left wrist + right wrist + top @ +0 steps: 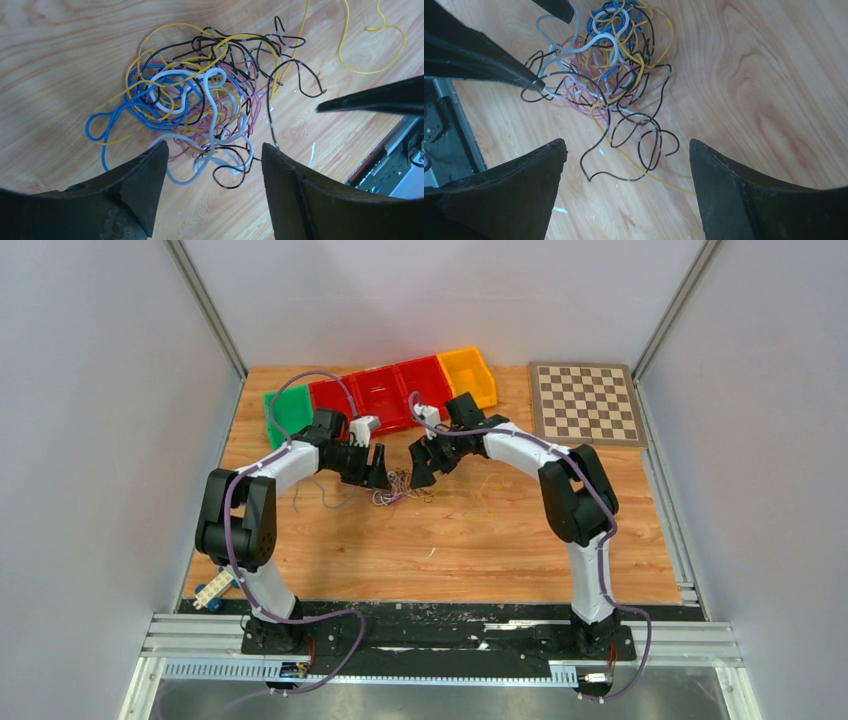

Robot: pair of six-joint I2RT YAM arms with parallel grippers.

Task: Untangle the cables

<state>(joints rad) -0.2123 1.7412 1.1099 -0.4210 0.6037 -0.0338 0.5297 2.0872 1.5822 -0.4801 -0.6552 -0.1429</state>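
The cables are straddled by the wide-spread left gripper and right gripper. The insides of the bins are partly hidden.

The cable tangle takes up the bench between my two grippers, so room there is tight. My left gripper, jaws spread, sits at one edge of the heap. My right gripper, jaws also wide, sits at the opposite edge, its fingertips close to the left one's across the strands. Behind both wrists the row of bins walls off the far side. A loose yellow cable lies just beside the heap on my right. The bare wood toward my bases gives open passage. The chessboard lies well apart at the far right.
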